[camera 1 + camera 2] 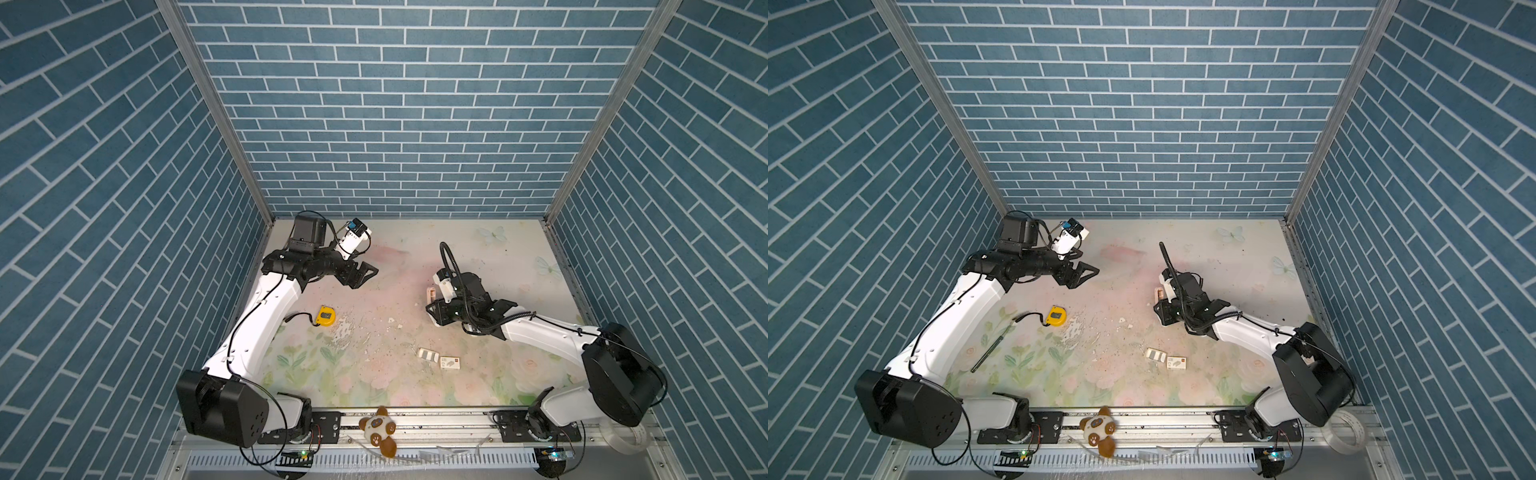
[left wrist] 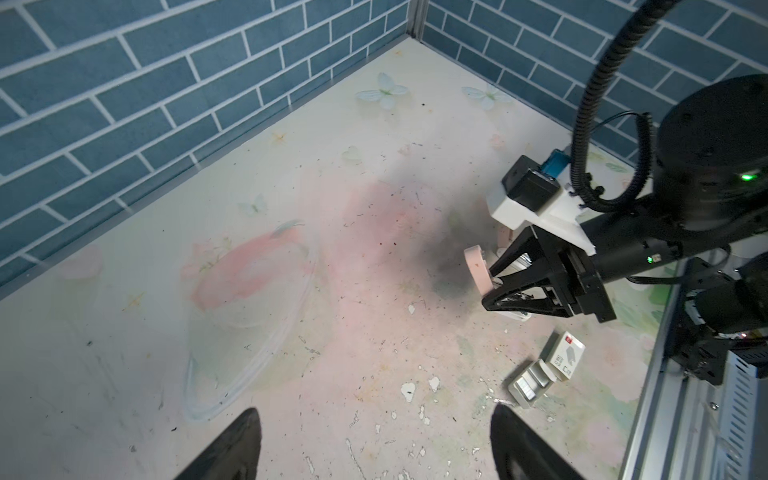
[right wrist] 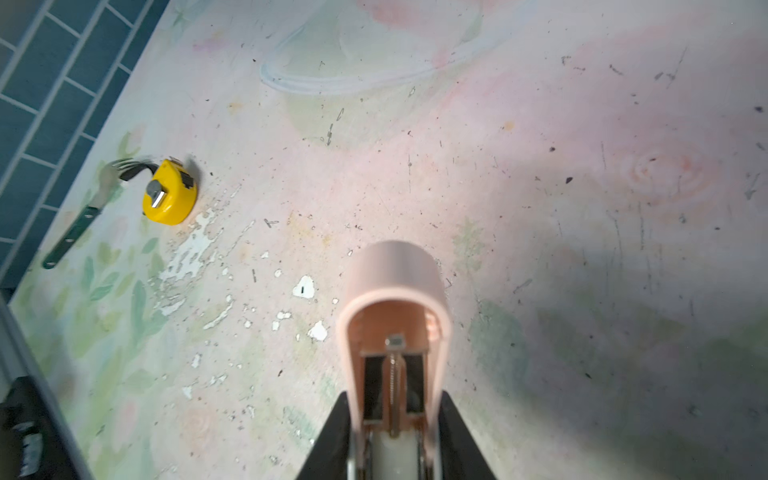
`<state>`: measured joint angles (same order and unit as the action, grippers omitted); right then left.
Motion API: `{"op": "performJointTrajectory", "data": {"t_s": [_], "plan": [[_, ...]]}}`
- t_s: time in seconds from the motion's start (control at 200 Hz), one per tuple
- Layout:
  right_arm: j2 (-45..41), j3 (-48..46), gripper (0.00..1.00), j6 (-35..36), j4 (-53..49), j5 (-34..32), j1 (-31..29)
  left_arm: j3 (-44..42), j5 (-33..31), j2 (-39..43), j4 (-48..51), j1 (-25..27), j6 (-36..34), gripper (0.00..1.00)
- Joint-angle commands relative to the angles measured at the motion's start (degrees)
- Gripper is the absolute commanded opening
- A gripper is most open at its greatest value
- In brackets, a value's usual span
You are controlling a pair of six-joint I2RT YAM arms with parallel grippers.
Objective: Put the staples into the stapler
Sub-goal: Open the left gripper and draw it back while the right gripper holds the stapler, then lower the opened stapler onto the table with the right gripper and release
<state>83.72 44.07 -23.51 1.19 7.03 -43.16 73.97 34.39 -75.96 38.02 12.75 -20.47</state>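
With the right gripper (image 3: 394, 399) clamped on the opened pink stapler (image 3: 395, 270) right of centre and the left gripper (image 2: 374, 415) wide apart and empty at upper left, the staples (image 1: 429, 354) lie untouched at lower centre, so picking and inserting a strip remain

Pink stapler (image 3: 395, 286) was clamped between the jaws of the right gripper (image 3: 392, 401), right of centre in both top views. Its top cover was swung open away from the base, with the bare inside, spring and metal pusher showing. Staples (image 1: 429, 354) were silvery-grey strips sitting in a small white tray (image 2: 517, 392), flat on the floral tabletop (image 1: 374, 374), nearer the front edge and well apart from the stapler. White sleeve (image 1: 451, 363) with dark print lay flat just beside the tray.
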Motion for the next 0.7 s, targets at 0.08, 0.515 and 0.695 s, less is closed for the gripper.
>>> {"op": "performJointTrajectory", "data": {"t_s": [0.08,0.515,0.695], "plan": [[2.88,-2.75,0.12,0.68,8.16,-13.75,-3.1,-4.45,-4.35,3.59,-4.89,-0.19,1.71,0.87],[10.88,-3.2,0.15,-1.58,12.41,-17.23,-4.97,-7.79,-4.6,4.2,-7.44,-0.13,2.08,0.88],[12.07,-3.63,0.18,-1.92,12.5,-17.6,-5.16,-8.22,-4.33,3.98,-7.75,-0.16,2.1,0.88]]}}
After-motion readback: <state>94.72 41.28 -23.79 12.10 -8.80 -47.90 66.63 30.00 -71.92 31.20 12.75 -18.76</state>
